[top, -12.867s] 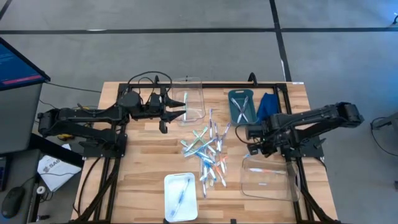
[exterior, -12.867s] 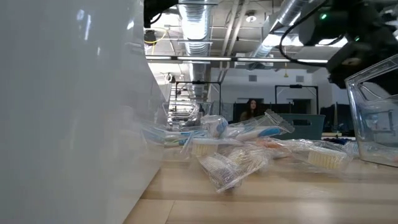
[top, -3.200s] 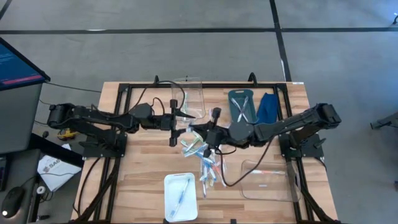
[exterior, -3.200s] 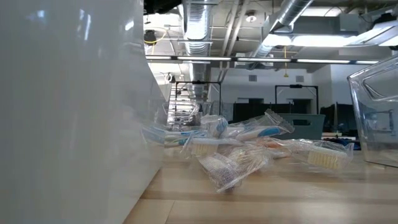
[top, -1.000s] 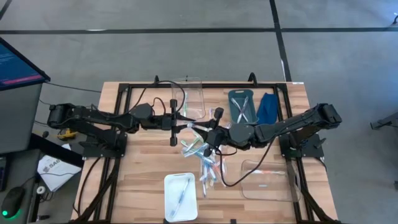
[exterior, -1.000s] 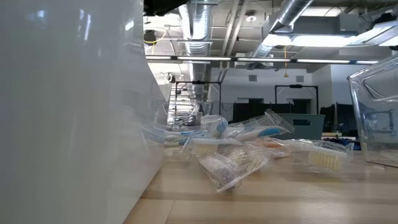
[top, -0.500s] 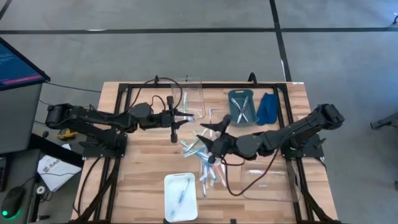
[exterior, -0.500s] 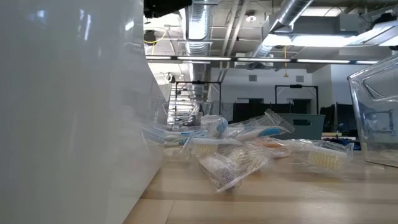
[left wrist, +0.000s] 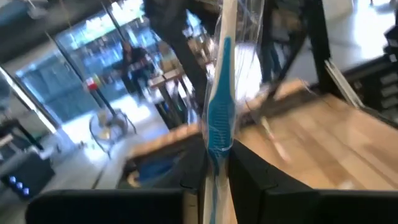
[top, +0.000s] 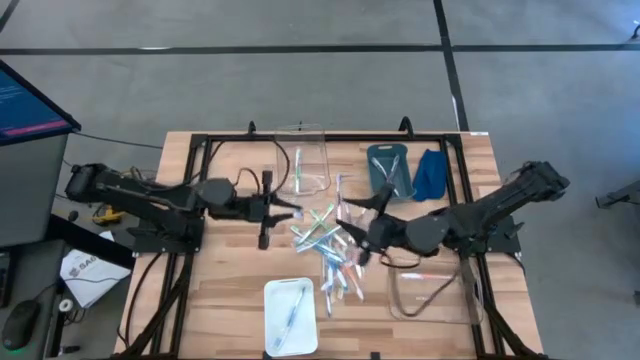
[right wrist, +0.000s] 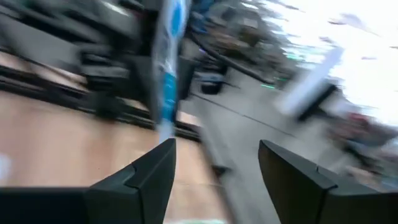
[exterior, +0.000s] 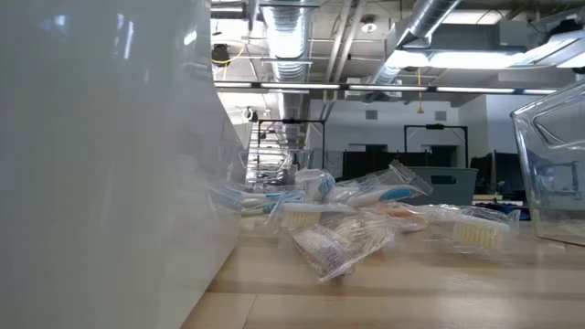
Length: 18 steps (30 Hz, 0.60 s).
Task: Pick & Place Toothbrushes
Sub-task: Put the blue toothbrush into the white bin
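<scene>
A pile of wrapped toothbrushes (top: 330,250) lies on the middle of the wooden table (top: 230,270), and it also shows in the low view (exterior: 366,219). My left gripper (top: 288,207), left of the pile and above the table, is shut on one blue toothbrush (left wrist: 219,93) in a clear wrapper. My right gripper (top: 355,233) hangs open over the pile's right side with nothing between its fingers (right wrist: 143,174). Its wrist view shows the held blue toothbrush (right wrist: 168,68) farther off. No gripper shows in the low view. My left gripper pinches the toothbrush's blue handle (left wrist: 216,146), wrapper and all, between its two fingers. The fingers come level from the table's left and lie across the brush. The brush stands crosswise to the fingers, reaching far past them on one side, lifted clear of the table.
A clear bin (top: 305,160) stands at the far middle, with a teal tray (top: 390,170) and a folded blue cloth (top: 432,172) to its right. Another clear bin (top: 430,290) is at the near right. A white tray (top: 290,315) with one brush sits at the near edge.
The two grippers met over the pile's far side with the blue toothbrush between them. My right gripper has opened, let go of it and drawn back toward the table's right and near edges. My left gripper, still shut on the brush, has drawn back toward the left edge.
</scene>
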Each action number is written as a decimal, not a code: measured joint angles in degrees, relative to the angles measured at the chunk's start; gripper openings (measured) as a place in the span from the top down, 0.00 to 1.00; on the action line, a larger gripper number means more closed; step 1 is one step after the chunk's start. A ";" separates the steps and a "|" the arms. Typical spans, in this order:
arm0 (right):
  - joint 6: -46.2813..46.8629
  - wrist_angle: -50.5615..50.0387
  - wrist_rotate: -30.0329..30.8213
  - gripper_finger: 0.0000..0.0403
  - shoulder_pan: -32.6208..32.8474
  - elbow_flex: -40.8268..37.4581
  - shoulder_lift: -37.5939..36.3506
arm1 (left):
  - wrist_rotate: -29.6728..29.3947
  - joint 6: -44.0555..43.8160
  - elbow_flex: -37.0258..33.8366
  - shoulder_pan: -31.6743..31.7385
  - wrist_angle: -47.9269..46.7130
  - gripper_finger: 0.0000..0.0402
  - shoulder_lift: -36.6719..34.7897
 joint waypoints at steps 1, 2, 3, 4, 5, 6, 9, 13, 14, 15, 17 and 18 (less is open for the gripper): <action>1.93 -2.61 -3.80 0.45 -0.02 0.00 -1.42 | -2.48 -0.03 0.99 -2.28 -2.63 0.90 0.24; 3.78 -4.94 -7.51 0.45 -0.14 0.01 -2.74 | -4.39 -0.05 1.85 -4.71 -4.41 0.90 0.80; 5.53 -7.34 -11.10 0.46 -0.60 0.02 -3.98 | -5.50 -0.04 2.66 -7.05 -5.26 0.90 1.71; 7.27 -9.71 -14.06 0.46 -1.10 0.02 -5.01 | -6.13 -0.06 3.15 -9.31 -5.93 0.90 2.60; 8.62 -11.36 -16.49 0.46 -1.63 0.02 -5.79 | -6.42 -0.22 3.49 -11.37 -6.78 0.91 3.50; 9.75 -12.88 -18.44 0.46 -2.20 0.02 -6.42 | -6.58 -0.56 4.08 -13.35 -8.07 0.91 4.71; 12.29 -16.35 -20.92 0.46 -3.64 0.02 -7.53 | -6.59 -2.61 6.12 -17.87 -11.60 0.91 8.37; 13.40 -17.60 -21.21 0.46 -4.93 0.02 -6.96 | -6.94 -5.87 10.83 -22.93 -16.92 0.90 13.82; 13.40 -17.64 -21.23 0.46 -5.18 0.01 -6.66 | -6.99 -7.46 12.97 -24.05 -19.50 0.90 15.54; 13.40 -17.26 -21.22 0.46 -5.42 0.02 -6.31 | -6.93 -9.77 15.71 -24.84 -23.04 0.90 17.14; 13.38 -17.00 -21.25 0.46 -6.02 0.00 -6.17 | -6.56 -15.69 22.01 -25.83 -31.77 0.91 20.81; 13.40 -16.89 -21.25 0.46 -6.21 0.00 -6.17 | -6.01 -18.19 25.37 -26.03 -36.82 0.91 22.92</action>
